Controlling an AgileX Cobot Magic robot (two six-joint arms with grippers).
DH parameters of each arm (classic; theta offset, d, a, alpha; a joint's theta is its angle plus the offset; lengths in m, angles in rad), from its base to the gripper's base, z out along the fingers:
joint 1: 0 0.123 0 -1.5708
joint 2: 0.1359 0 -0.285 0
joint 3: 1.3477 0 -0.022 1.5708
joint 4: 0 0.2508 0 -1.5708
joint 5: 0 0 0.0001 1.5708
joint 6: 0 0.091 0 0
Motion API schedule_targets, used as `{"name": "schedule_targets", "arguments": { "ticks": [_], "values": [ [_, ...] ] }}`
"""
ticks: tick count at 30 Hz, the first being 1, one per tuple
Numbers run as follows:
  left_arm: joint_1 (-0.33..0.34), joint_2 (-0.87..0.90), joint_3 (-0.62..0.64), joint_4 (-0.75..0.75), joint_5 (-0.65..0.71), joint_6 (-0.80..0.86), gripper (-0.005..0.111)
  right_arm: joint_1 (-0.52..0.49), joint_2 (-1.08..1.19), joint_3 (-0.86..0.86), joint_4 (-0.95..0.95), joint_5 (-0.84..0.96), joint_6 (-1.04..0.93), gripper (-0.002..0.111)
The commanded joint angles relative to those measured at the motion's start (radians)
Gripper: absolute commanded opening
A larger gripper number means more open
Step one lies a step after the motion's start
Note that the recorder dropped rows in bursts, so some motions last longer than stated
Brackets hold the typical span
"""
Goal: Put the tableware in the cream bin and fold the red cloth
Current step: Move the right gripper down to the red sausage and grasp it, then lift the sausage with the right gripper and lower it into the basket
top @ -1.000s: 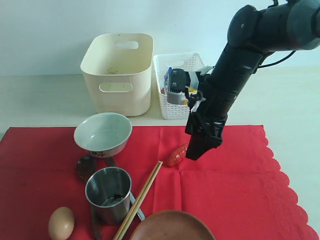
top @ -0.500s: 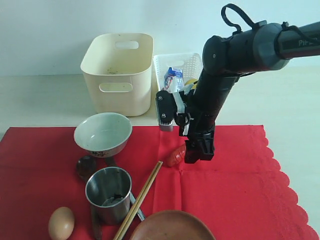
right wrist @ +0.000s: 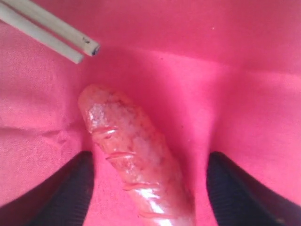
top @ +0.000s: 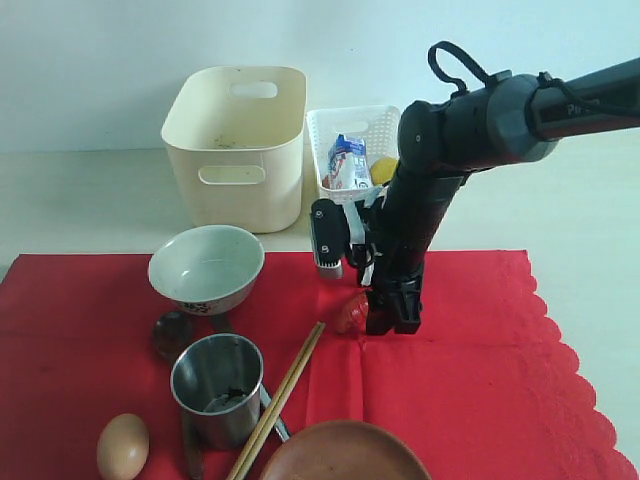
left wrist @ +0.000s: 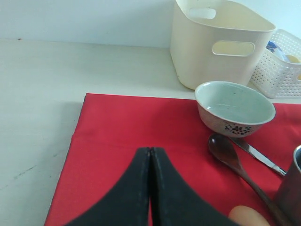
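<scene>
- My right claw (top: 392,318) hangs mid-frame in the exterior view. It is spread wide, with one finger on either side of the sausage (right wrist: 131,150), and grips nothing.
- My left claw (left wrist: 150,188) is pressed shut and empty, well above the left part of the red cloth (top: 470,380).
- The sausage is glossy and round. If I close off-centre, I judge it may squirt out or roll into the chopsticks (top: 283,395), whose tips lie just beside it.
- My fingertips sit close to the fabric. They may pinch the cloth and drag it, jolting the bowl (top: 207,268), steel cup (top: 217,385), spoon (top: 170,335) and plate (top: 345,455) at lower left.
- The cream bin (top: 235,150) stands at upper left, beyond the cloth. No tableware shows inside it.
- The tabletop (top: 80,200) is pale and matte against a plain pale wall. A white lattice basket (top: 350,215) beside the bin holds a milk carton (top: 347,160).
</scene>
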Motion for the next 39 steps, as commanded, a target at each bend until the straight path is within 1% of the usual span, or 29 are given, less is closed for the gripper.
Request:
{"name": "schedule_targets", "arguments": {
  "ticks": [1,4,6,7,8,9,10,11,12,13,15,20,22,25,30,32,37,39],
  "values": [
    [0.003,-0.005,0.002,-0.002,-0.009,-0.006,0.0,0.002,0.012,0.0,-0.002,-0.015,0.003,0.047],
    [0.003,-0.005,0.002,-0.002,-0.009,-0.006,0.0,0.002,0.01,-0.002,-0.002,-0.015,0.023,0.029],
    [0.003,-0.005,0.002,-0.002,-0.009,-0.006,0.0,0.002,0.003,-0.002,-0.002,-0.008,0.072,0.017],
    [0.003,-0.005,0.002,-0.002,-0.009,-0.006,0.0,0.002,-0.015,-0.002,-0.002,0.002,0.125,0.007],
    [0.003,-0.005,0.002,-0.002,-0.009,-0.006,0.0,0.002,-0.024,-0.002,-0.002,0.005,0.152,0.002],
    [0.003,-0.005,0.002,-0.002,-0.009,-0.006,0.0,0.002,-0.051,-0.002,-0.002,0.006,0.209,0.0],
    [0.003,-0.005,0.002,-0.002,-0.009,-0.006,0.0,0.002,-0.063,-0.002,-0.002,0.006,0.236,0.0],
    [0.003,-0.005,0.002,-0.002,-0.009,-0.006,0.0,0.002,-0.099,-0.002,0.0,0.006,0.34,0.0],
    [0.003,-0.005,0.002,-0.002,-0.009,-0.006,0.0,0.002,-0.118,-0.002,0.0,0.004,0.396,0.0],
    [0.003,-0.005,0.002,-0.002,-0.009,-0.006,0.0,0.002,-0.16,-0.002,0.0,0.004,0.553,0.0],
    [0.003,-0.005,0.002,-0.002,-0.009,-0.006,0.0,0.002,-0.221,-0.002,-0.002,0.013,0.775,0.0],
    [0.003,-0.005,0.002,-0.002,-0.009,-0.006,0.0,0.002,-0.326,-0.002,0.002,0.13,0.987,0.0],
    [0.003,-0.005,0.002,-0.002,-0.009,-0.006,0.0,0.0,-0.341,-0.002,-0.011,0.128,0.994,0.0],
    [0.003,-0.005,0.002,-0.002,-0.009,-0.006,0.0,-0.008,-0.349,-0.002,-0.025,0.061,1.014,0.0],
    [0.003,-0.005,0.002,-0.002,-0.009,-0.006,0.0,-0.048,-0.347,-0.002,-0.023,-0.13,1.085,0.0],
    [0.003,-0.005,0.002,-0.002,-0.009,-0.006,0.0,-0.07,-0.337,-0.011,-0.016,-0.18,1.103,0.0],
    [0.003,-0.005,0.002,-0.002,-0.009,-0.006,0.0,-0.121,-0.269,-0.07,0.009,-0.214,1.105,0.0],
    [0.003,-0.005,0.002,-0.002,-0.009,-0.006,0.0,-0.144,-0.207,-0.126,0.009,-0.218,1.105,0.0]
  ]
}}
